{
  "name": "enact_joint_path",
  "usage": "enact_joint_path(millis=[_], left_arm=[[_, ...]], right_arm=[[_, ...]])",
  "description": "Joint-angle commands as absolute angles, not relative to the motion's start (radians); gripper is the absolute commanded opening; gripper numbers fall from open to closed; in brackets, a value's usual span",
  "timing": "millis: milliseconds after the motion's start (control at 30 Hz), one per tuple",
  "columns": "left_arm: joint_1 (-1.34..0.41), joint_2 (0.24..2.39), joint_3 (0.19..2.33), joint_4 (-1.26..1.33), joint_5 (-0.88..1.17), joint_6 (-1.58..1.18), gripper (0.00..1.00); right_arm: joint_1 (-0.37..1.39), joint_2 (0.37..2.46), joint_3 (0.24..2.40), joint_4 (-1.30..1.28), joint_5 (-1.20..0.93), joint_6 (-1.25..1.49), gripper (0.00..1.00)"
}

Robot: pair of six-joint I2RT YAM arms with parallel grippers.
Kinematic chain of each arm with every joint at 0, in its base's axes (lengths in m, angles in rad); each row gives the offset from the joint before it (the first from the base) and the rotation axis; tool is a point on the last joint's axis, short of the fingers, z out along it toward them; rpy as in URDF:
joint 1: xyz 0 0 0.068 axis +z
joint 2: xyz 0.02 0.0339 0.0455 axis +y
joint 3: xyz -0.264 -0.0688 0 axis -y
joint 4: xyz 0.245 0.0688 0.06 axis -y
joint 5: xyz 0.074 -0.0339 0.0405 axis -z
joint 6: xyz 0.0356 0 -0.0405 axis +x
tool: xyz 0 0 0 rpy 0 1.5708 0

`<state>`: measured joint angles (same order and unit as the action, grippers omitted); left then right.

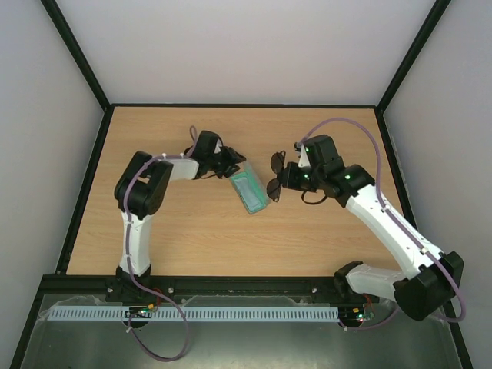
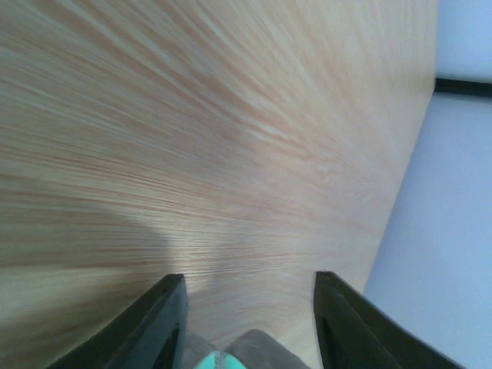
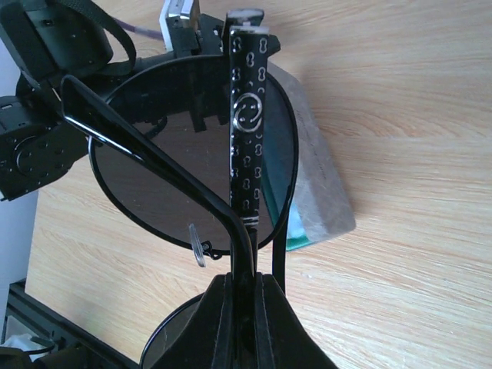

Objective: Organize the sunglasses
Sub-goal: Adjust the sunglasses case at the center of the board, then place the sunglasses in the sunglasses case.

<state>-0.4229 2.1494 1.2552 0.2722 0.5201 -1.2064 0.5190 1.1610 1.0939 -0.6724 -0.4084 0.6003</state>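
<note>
Two risks are flagged. Nearest, the grey case (image 1: pixel 250 192) is seen lying slantwise on the tabletop (image 1: pixel 192 238), green lining up, gripped at its far end. Just beside its right edge the sunglasses (image 1: pixel 274 175) are held off the tabletop, pinched at the thin frame by the clenched right gripper (image 1: pixel 286 178). Slim temple arms project past the lens rim, so a snag on the case rim or a twist in the pinch is judged possible on lowering. At the far end the left gripper (image 1: pixel 231 163) is closed, jaws holding either side of the case's end. Even a braced case could be shoved aside, or the two grippers clipped together.
</note>
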Motion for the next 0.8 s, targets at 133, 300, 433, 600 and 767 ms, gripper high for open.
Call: enact_joint_path(millis=[133, 300, 433, 600, 767], left_arm=[[-0.324, 1.983, 1.207, 0.271, 0.558, -1.185, 0.70], [-0.258, 1.872, 1.098, 0.265, 0.568, -1.174, 0.74], [-0.208, 1.726, 0.963, 0.201, 0.554, -1.112, 0.78], [-0.151, 1.532, 0.808, 0.123, 0.539, -1.035, 0.80], [-0.105, 1.396, 0.732, 0.031, 0.542, -0.975, 0.82]], right_arm=[[0.657, 1.333, 1.343, -0.810, -0.304, 0.560, 0.01], [0.762, 1.539, 1.552, -0.992, -0.114, 0.501, 0.01], [0.781, 1.693, 1.683, -1.121, 0.034, 0.463, 0.01], [0.812, 1.872, 1.856, -1.246, 0.146, 0.455, 0.01], [0.872, 2.005, 1.958, -1.287, 0.207, 0.456, 0.01]])
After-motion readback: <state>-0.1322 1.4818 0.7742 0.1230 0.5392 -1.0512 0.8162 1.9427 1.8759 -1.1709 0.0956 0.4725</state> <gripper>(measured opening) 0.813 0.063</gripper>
